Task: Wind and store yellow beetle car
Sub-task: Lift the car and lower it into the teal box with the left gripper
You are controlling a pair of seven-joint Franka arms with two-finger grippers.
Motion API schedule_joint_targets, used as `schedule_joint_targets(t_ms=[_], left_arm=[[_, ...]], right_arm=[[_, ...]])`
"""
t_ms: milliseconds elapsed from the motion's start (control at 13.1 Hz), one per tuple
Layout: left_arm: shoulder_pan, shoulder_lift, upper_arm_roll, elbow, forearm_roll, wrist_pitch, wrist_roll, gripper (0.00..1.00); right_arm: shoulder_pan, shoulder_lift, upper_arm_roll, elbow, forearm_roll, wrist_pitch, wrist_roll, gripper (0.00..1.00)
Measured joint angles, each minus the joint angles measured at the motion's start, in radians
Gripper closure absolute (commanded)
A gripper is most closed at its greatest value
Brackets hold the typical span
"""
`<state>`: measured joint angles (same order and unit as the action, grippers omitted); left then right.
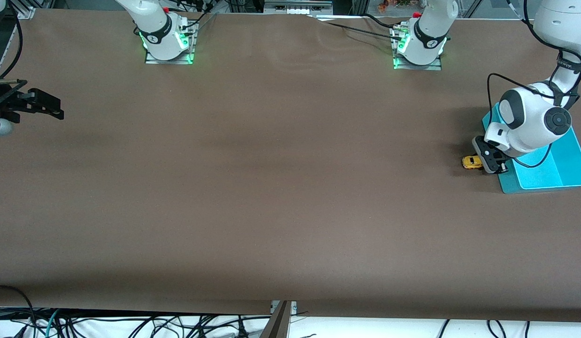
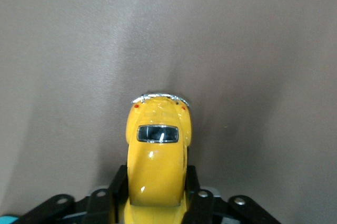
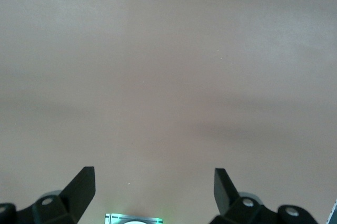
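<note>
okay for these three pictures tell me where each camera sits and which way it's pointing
Front view: high across the table, facing both bases; shows the left gripper at the yellow beetle car beside the teal tray, and the right gripper waiting over its table end.
Left wrist view: on the left wrist, looking at the car between its fingers.
Right wrist view: on the right wrist, over bare table, fingers apart.
Shared: front and left wrist views both show the car.
</note>
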<state>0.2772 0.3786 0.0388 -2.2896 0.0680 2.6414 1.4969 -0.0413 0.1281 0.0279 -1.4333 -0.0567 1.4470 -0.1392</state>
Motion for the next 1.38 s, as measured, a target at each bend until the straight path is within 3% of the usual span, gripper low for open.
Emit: schedule_joint_targets(t_ms=[383,690,843,1073,1379], left_arm=[[-0.003,-0.094,-0.030,0.034,-0.012,-0.044,-0.004,1.00],[-0.004,-0.235,-0.082,0.156,-0.025,-0.412,-0.059,1.00],[0.008,-0.286,-0.081,0.178,-0.020,-0.511,-0.049,1.00],[0.101,-0.284,-0.070,0.166,-0.011,-0.523,0.132,1.00],[0.167,-0.266,0.028,0.154,0.028,-0.512,0.349,1.00]], right_arm=[[-0.001,0.003,0.000,0.000,0.000,0.000,0.000,0.00],[-0.002,0.004,0.000,0.000,0.000,0.000,0.000,0.00],[-0.003,0.004,0.000,0.000,0.000,0.000,0.000,0.00],[-0.004,0.004,0.000,0.000,0.000,0.000,0.000,0.00],[-0.004,0.004,0.000,0.000,0.000,0.000,0.000,0.00]])
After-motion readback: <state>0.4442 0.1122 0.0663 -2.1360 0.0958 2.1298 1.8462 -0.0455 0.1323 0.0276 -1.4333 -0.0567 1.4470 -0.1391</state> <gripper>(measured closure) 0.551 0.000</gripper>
